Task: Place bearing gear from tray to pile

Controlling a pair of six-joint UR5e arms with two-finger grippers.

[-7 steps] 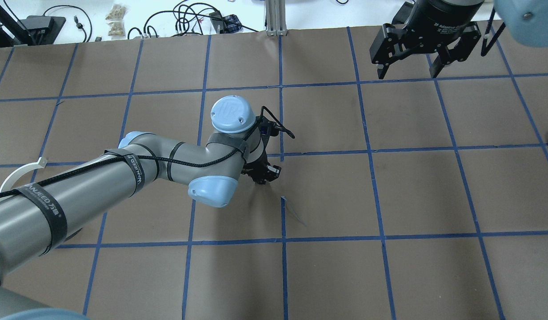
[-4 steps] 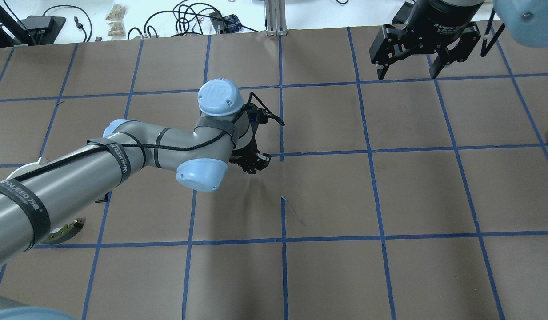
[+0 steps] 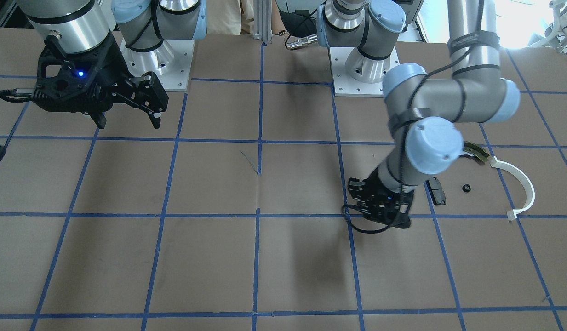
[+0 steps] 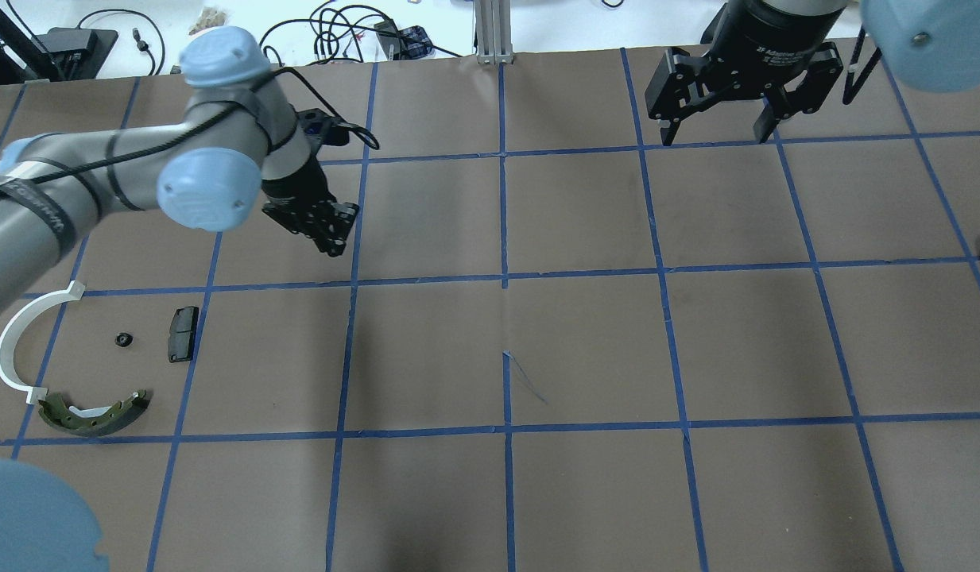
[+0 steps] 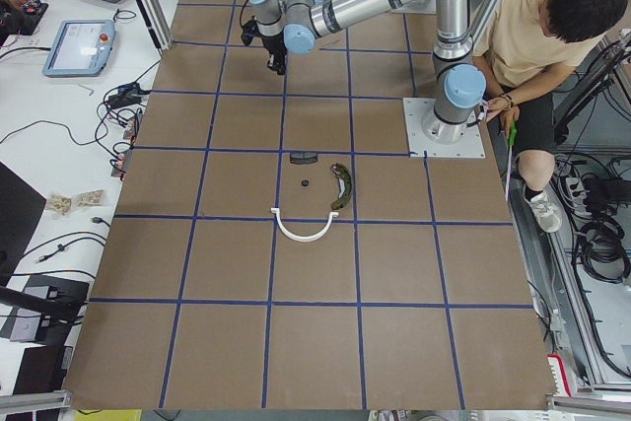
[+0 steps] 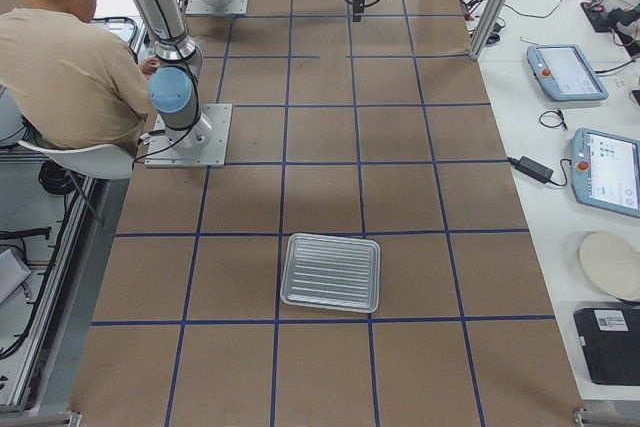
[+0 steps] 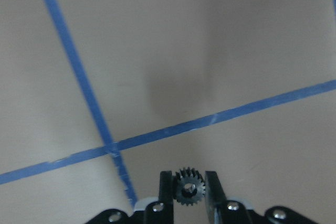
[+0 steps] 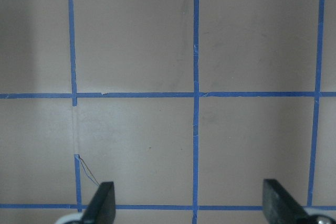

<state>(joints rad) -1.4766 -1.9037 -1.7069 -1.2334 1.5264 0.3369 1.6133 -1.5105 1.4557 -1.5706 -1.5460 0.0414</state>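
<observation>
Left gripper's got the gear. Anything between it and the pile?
Nothing visible. The gear is clamped in the left gripper, and only bare table lies between it and the pile.

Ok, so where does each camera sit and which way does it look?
Front: across the table, facing both arm bases.
Overhead: behind the robot, looking down; left arm enters left.
Left side: table's end, pile near, left arm beyond.
Right side: other end, tray near, right arm beyond.
Left wrist: down past fingers holding the gear.
Right wrist: down past open fingers at tape lines.
Shared: front and overhead both show the pile.
</observation>
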